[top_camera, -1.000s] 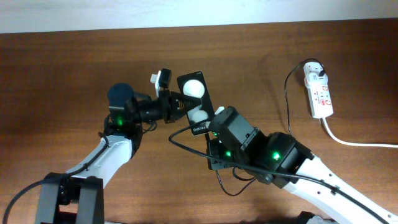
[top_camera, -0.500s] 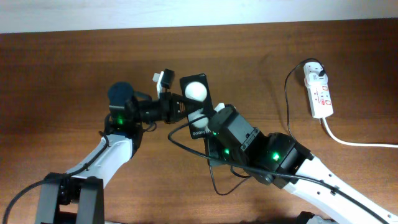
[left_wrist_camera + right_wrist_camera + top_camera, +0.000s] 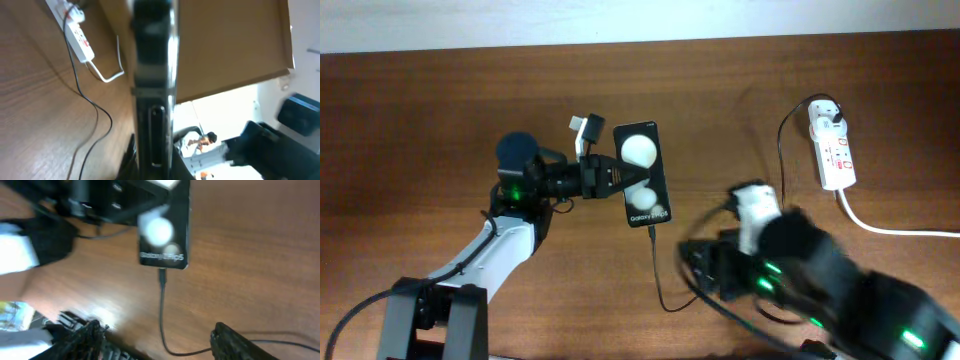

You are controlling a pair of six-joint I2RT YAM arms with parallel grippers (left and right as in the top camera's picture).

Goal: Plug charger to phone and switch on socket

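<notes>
Over the table (image 3: 420, 120), left fingers (image 3: 607, 178) clasp the phone (image 3: 650, 207); blurred right fingers (image 3: 235, 341) spread apart.

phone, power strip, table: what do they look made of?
Phone: glossy black face, likely glass; the bright round spots on it look like part of its design.
Power strip: smooth white casing, probably moulded plastic, with no strong shine.
Table: brown with visible wood grain and a slight sheen; solid wood or laminate, can't tell which.
</notes>
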